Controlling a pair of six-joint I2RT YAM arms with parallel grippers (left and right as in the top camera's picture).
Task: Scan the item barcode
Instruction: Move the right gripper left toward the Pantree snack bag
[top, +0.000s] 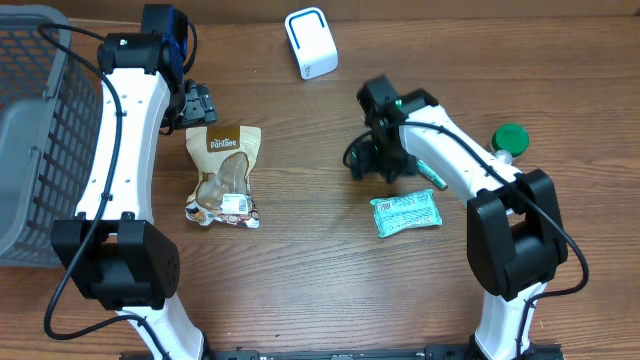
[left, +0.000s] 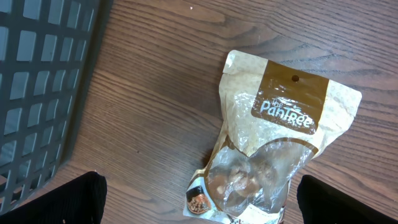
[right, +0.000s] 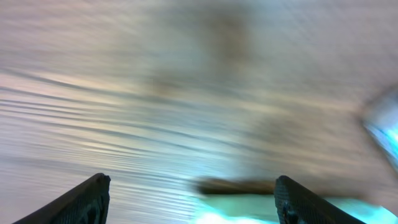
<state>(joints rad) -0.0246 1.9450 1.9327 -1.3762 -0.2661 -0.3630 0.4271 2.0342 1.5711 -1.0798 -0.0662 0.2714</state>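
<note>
**Snack bag flat on the table, both grippers open**

Wooden table (top: 320, 290) with a gray basket (top: 30, 130) at its left edge. The left gripper (top: 200, 108) sits just beside the top end of the brown snack bag (top: 224, 175), fingers spread wide. The bag lies flat, print up, with a white sticker (top: 235, 203) near its bottom end. The right gripper (top: 365, 160) has its fingers apart too, near the teal packet (top: 405, 213) but off it, and its wrist view is pure blur. The white scanner (top: 311, 42) is at the far edge, well apart from both. A small green cap (top: 511, 137) is on the right.
</note>
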